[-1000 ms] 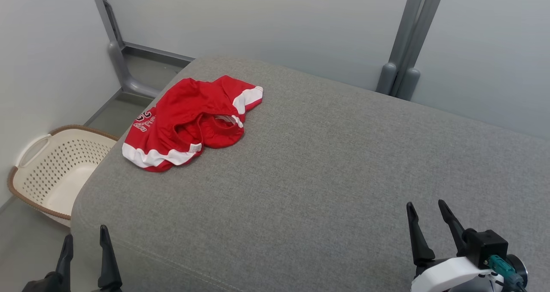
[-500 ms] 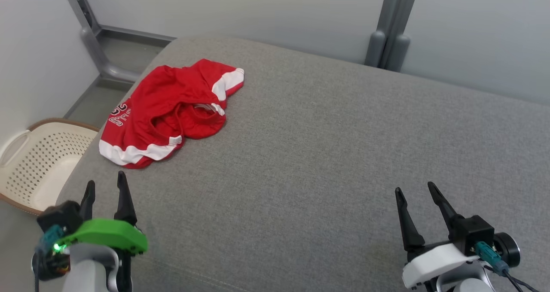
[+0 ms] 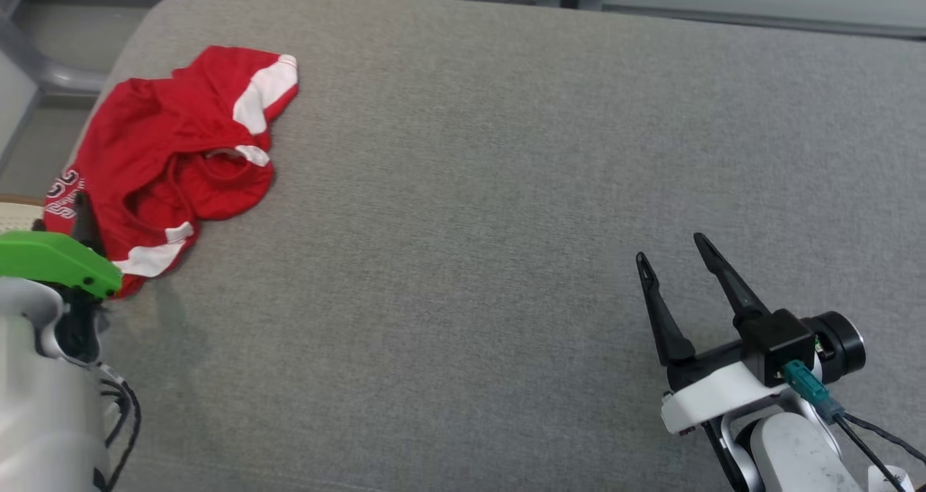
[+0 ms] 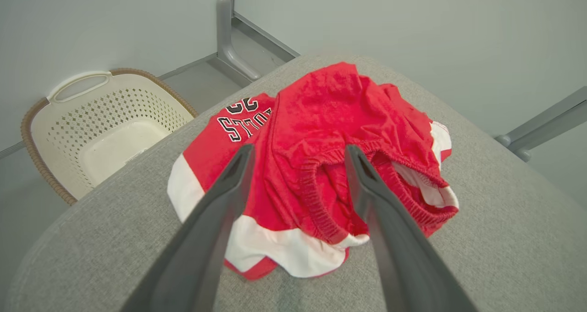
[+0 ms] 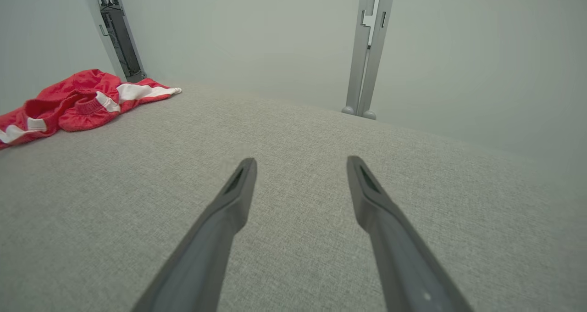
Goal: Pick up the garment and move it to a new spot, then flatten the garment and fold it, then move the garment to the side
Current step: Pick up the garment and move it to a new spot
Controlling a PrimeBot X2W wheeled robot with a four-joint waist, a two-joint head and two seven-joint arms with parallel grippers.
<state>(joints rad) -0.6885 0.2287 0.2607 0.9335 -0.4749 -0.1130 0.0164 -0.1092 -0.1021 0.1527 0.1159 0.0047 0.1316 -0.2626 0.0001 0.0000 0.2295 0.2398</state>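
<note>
We see the red-and-white garment [image 3: 166, 145] crumpled at the far left corner of the grey upholstered surface [image 3: 470, 188]. Our left pincer [image 4: 299, 150] hangs close over it, fingers apart and empty. Our right pincer [image 3: 671, 249] is spread too, well apart from it.

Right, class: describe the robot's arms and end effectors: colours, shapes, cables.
Both end effectors have two long, dark, tapering fingers. The left end effector carries a bright green cover on a pale forearm with black cables. The right end effector has a white cover, a black block and a teal plug.
</note>
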